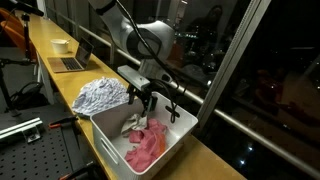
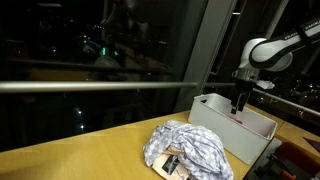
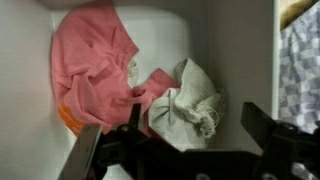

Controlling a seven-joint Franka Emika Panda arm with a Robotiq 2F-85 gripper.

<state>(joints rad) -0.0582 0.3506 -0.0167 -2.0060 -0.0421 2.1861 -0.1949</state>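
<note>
Clearly, the gripper [image 1: 143, 100] hangs in the white bin [image 1: 108, 140] with its jaws spread wide, and nothing is between them. The bin stands on the wooden table [image 2: 80, 150], close to the edge that runs along the window. In both exterior views the gripper's fingers are below the bin's rim, just above the cloths inside.

The nearest thing to it is the white cloth [image 3: 185, 105]. In the wrist view this cloth lies almost straight below the gripper, between the two dark fingers [image 3: 272, 135] and somewhat closer to this one. It is a bunched lump with no strong long axis, only a little longer along the bin's length. It sits near the bin wall on the side of the checked cloth.

The pink cloth [image 3: 90, 65] touches the white cloth on its other side. From there it spreads toward the opposite wall and the far end of the bin, so it lies below the gripper and to the side. Its longer direction follows the bin's length. The fingers stand across the bin's short width, so the line between them crosses both cloths.

Outside the bin, the checked cloth [image 1: 100, 95] lies heaped on the table, just beside the bin's wall. It is farther from the gripper than the two cloths inside.
</note>
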